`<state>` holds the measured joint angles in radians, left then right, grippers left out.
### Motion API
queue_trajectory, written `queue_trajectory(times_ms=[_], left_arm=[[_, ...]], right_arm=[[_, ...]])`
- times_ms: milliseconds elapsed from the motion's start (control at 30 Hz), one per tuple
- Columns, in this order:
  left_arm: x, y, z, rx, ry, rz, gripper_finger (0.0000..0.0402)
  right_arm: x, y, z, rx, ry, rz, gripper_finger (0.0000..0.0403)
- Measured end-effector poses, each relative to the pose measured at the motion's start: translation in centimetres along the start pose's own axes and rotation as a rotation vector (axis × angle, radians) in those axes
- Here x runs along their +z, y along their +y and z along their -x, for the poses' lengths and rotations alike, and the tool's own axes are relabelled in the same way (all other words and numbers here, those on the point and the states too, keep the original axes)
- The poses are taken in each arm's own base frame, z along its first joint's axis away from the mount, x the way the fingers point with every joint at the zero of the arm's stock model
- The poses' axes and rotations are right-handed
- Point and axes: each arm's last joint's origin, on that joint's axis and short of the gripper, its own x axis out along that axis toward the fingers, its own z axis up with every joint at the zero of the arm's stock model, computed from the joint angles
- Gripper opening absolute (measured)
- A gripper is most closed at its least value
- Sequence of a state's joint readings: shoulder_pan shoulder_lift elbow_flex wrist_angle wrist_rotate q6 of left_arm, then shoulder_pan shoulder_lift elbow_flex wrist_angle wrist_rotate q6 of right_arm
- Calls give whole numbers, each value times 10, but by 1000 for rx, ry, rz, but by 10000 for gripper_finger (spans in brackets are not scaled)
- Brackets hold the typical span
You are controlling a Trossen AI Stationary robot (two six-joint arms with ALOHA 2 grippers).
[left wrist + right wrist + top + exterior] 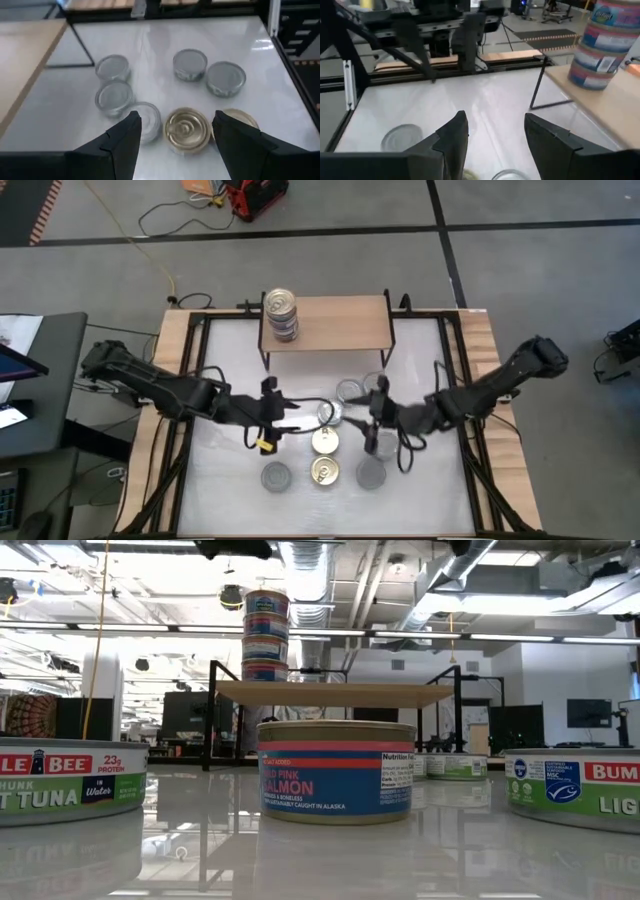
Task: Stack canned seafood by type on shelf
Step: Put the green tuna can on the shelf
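Note:
The shelf (330,320) stands at the table's far side with a stack of four cans (281,313) on its left end, which also shows in the right wrist view (605,45). Several flat seafood cans lie on the white table top: two gold-lidded ones (326,440) (324,471) and silver-lidded ones (352,391) (276,476) (371,472). My left gripper (297,417) hovers open above and left of them; a gold-lidded can (186,129) shows between its fingers, below them. My right gripper (365,415) hovers open over the cans from the right, with nothing between its fingers (496,117).
The shelf's thin black legs (264,360) (385,355) stand just beyond the cans. The two grippers face each other close over the table's middle. A black frame (190,410) runs along the table's sides. Bare table top lies left of the cans (225,470).

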<state>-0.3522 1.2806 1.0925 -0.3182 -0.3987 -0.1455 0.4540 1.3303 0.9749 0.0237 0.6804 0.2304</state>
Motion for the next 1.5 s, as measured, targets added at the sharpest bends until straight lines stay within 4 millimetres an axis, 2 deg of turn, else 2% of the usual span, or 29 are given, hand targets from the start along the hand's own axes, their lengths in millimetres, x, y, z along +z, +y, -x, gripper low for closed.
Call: queue_trajectory(times_ms=[133, 300, 433, 600, 767, 900, 1000, 1133, 1233, 1333, 1500], left_arm=[[-12, -5, -10, -9, -50, -36, 232], [-24, -8, -16, -13, -59, -89, 232], [-34, -8, -19, -6, -30, -99, 232], [-44, -7, -22, -4, -1, -123, 232], [-44, -10, -20, -17, 0, -111, 232], [-52, -21, -15, -96, 58, -136, 232], [-57, -31, -10, -147, 96, -127, 232], [-55, -36, -8, -140, 63, -56, 232], [-53, -38, -7, -164, 47, 11, 232], [-55, -48, -2, -179, 49, 1, 232], [-66, -71, 16, -168, 61, -75, 232]], right_arm=[[-11, 24, 2, 5, -24, -23, 219], [-28, 48, -6, -109, -86, -36, 219], [-40, 58, -20, -155, -124, -61, 219], [-50, 60, -36, -187, -131, -70, 220], [-46, 65, -44, -192, -137, -79, 220], [-37, 76, -47, -130, -139, -67, 220], [-37, 89, -48, -101, -121, -1, 220], [-37, 99, -43, -90, -109, 85, 220], [-30, 101, -42, -89, -128, 66, 220], [-25, 103, -42, -83, -135, 20, 220], [-38, 118, -57, -65, -108, 17, 220]])
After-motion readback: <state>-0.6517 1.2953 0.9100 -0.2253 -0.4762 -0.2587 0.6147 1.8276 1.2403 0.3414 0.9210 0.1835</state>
